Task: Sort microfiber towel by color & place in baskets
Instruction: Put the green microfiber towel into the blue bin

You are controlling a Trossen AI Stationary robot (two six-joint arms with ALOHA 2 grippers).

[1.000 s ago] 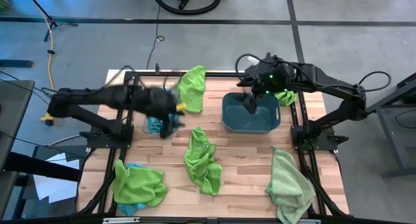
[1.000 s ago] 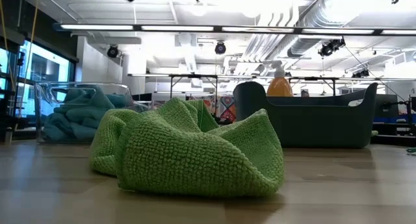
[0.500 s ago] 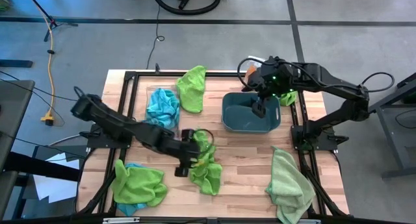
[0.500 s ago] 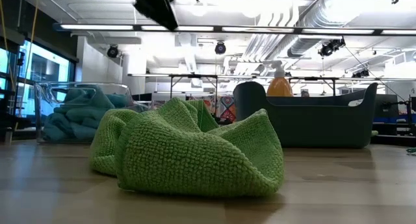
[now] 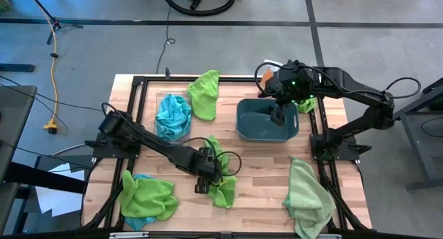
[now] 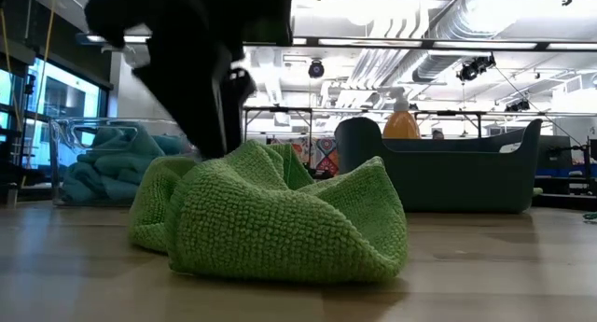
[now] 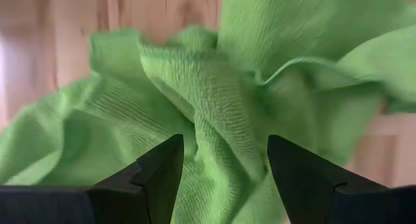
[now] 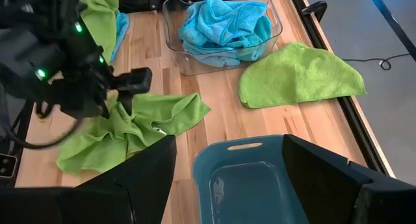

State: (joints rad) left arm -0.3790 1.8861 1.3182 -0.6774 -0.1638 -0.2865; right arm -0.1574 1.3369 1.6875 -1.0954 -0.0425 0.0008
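Note:
A crumpled green towel (image 5: 225, 190) (image 6: 280, 219) (image 7: 214, 87) lies in the middle of the table. My left gripper (image 5: 205, 178) (image 6: 216, 135) (image 7: 221, 178) is open and right over it, one finger on either side of a raised fold. The clear bin (image 5: 160, 100) (image 8: 273, 36) holds a blue towel (image 5: 173, 114) (image 8: 224, 23). My right gripper (image 5: 277, 116) (image 8: 229, 146) hangs open and holding nothing over the dark teal tub (image 5: 252, 131) (image 8: 240, 178), whose floor shows bare. My left gripper comes at the green towel from above, pointing down, its open fingers (image 7: 159, 175) astride a raised fold (image 7: 214, 113) in the crumpled middle. Whether the fingers touch the cloth, I cannot tell.
More green towels lie at the far edge (image 5: 205, 93), by the tub's right side (image 5: 304, 104) and at the near right corner (image 5: 304, 194). A green towel over a blue one (image 5: 145, 197) lies near left. An orange spray bottle (image 6: 401, 124) stands behind the tub.
My left arm has swung away from the clear bin, toward the table's near edge and right, and come down over the middle green towel. The blue towel stays in the clear bin. My right gripper has shifted slightly right over the tub.

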